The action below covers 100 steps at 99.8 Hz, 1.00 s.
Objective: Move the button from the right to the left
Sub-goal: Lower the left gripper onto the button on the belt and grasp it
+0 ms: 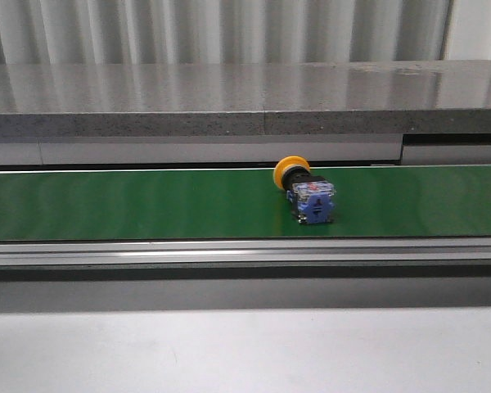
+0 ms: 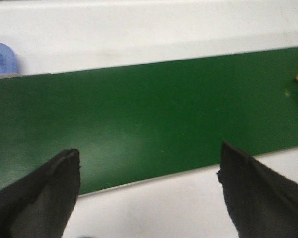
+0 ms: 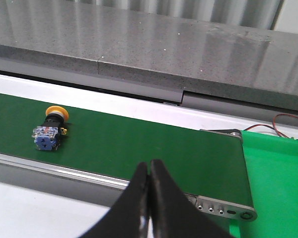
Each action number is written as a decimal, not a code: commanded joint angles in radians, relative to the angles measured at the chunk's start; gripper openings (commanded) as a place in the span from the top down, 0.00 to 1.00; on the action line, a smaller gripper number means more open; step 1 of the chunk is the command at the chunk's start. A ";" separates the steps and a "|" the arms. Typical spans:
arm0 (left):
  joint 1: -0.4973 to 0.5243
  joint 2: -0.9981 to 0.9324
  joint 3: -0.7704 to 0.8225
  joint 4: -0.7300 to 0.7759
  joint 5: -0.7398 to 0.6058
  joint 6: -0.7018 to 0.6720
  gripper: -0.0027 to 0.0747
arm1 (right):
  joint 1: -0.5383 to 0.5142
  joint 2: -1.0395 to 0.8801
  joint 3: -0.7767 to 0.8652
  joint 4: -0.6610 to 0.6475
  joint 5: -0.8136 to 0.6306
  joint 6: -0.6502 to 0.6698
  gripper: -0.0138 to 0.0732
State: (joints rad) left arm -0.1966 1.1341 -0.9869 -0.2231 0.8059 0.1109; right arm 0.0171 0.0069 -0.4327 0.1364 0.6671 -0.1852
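On green belt surface point(image 1: 131, 205), right of center, button point(image 1: 309, 196) lies on its side, blue face twd camera, orange part behind. Left end effector point(image 2: 149, 173) wide open over belt; right end effector point(image 3: 149, 184) closed, empty, well apart from button.

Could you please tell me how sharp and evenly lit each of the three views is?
Front view: fairly sharp, with streaky glare on the grey speckled stone ledge. Left wrist view: soft and blurred, the black open left claw fuzzy against the dark green belt. Right wrist view: crisp on the small blue-faced, orange-capped button, with ledge reflections.
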 commanded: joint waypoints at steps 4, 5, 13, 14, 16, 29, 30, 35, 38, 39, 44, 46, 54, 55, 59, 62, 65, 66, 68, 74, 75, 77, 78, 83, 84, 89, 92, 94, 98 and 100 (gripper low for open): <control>-0.090 0.078 -0.084 -0.024 -0.014 -0.051 0.26 | 0.000 0.013 -0.022 0.006 -0.080 -0.010 0.92; -0.094 0.088 -0.087 -0.024 -0.014 -0.051 0.26 | 0.000 0.013 -0.022 0.006 -0.080 -0.010 0.92; -0.148 0.150 -0.131 -0.024 -0.014 -0.093 0.26 | 0.000 0.013 -0.022 0.006 -0.080 -0.010 0.92; -0.152 0.155 -0.131 -0.024 -0.014 -0.097 0.26 | 0.000 0.013 -0.022 0.006 -0.080 -0.010 0.92; -0.168 0.171 -0.145 -0.024 -0.010 -0.111 0.26 | 0.000 0.013 -0.022 0.006 -0.080 -0.010 0.92; -0.225 0.278 -0.227 -0.020 0.056 -0.150 0.26 | 0.000 0.013 -0.022 0.006 -0.080 -0.010 0.92; -0.232 0.284 -0.232 -0.020 0.061 -0.151 0.26 | 0.000 0.013 -0.022 0.006 -0.080 -0.010 0.92; -0.253 0.331 -0.268 -0.020 0.088 -0.153 0.26 | 0.000 0.013 -0.022 0.006 -0.080 -0.010 0.92; -0.266 0.352 -0.291 -0.020 0.095 -0.155 0.26 | 0.000 0.013 -0.022 0.006 -0.080 -0.010 0.92; -0.273 0.357 -0.296 -0.020 0.095 -0.158 0.26 | 0.000 0.013 -0.022 0.006 -0.080 -0.010 0.92; -0.293 0.390 -0.327 -0.018 0.100 -0.177 0.26 | 0.000 0.013 -0.022 0.006 -0.080 -0.010 0.92; -0.302 0.404 -0.340 -0.018 0.100 -0.180 0.26 | 0.000 0.013 -0.022 0.006 -0.080 -0.010 0.92; -0.331 0.454 -0.384 -0.016 0.100 -0.207 0.26 | 0.000 0.013 -0.022 0.006 -0.080 -0.010 0.92; -0.335 0.458 -0.391 -0.016 0.100 -0.212 0.26 | 0.000 0.013 -0.022 0.006 -0.080 -0.010 0.92; -0.346 0.481 -0.413 -0.016 0.100 -0.226 0.26 | 0.000 0.013 -0.022 0.006 -0.080 -0.010 0.92; -0.355 0.496 -0.425 -0.016 0.100 -0.238 0.26 | 0.000 0.013 -0.022 0.006 -0.080 -0.010 0.92; -0.365 0.510 -0.438 -0.016 0.100 -0.251 0.26 | 0.000 0.013 -0.022 0.006 -0.080 -0.010 0.92; -0.367 0.517 -0.445 -0.016 0.103 -0.253 0.26 | 0.000 0.013 -0.022 0.006 -0.080 -0.010 0.92; -0.374 0.527 -0.452 -0.016 0.105 -0.258 0.26 | 0.000 0.013 -0.022 0.006 -0.080 -0.010 0.92; -0.439 0.745 -0.570 -0.006 0.096 -0.304 0.26 | 0.000 0.013 -0.022 0.006 -0.080 -0.010 0.92; -0.439 0.748 -0.570 -0.004 0.096 -0.304 0.26 | 0.000 0.013 -0.022 0.006 -0.080 -0.010 0.92; -0.439 0.750 -0.570 -0.005 0.096 -0.304 0.27 | 0.000 0.013 -0.022 0.006 -0.080 -0.010 0.92; -0.439 0.752 -0.570 -0.005 0.096 -0.304 0.28 | 0.000 0.013 -0.022 0.006 -0.080 -0.010 0.92; -0.439 0.754 -0.570 0.004 0.100 -0.311 0.43 | 0.000 0.013 -0.022 0.006 -0.080 -0.010 0.92; -0.439 0.754 -0.570 0.004 0.100 -0.311 0.44 | 0.000 0.013 -0.022 0.006 -0.080 -0.010 0.92; -0.439 0.754 -0.570 0.004 0.100 -0.311 0.56 | 0.000 0.013 -0.022 0.006 -0.080 -0.010 0.92; -0.439 0.754 -0.570 0.006 0.100 -0.311 0.63 | 0.000 0.013 -0.022 0.006 -0.080 -0.010 0.92; -0.439 0.754 -0.570 0.008 0.100 -0.311 0.69 | 0.000 0.013 -0.022 0.006 -0.080 -0.010 0.92; -0.439 0.754 -0.570 0.008 0.100 -0.311 0.80 | 0.000 0.013 -0.022 0.006 -0.080 -0.010 0.92; -0.439 0.754 -0.570 0.008 0.101 -0.311 0.82 | 0.000 0.013 -0.022 0.006 -0.080 -0.010 0.92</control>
State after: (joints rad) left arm -0.6317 1.9398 -1.5262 -0.2021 0.9318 -0.1876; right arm 0.0171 0.0069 -0.4327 0.1364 0.6671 -0.1852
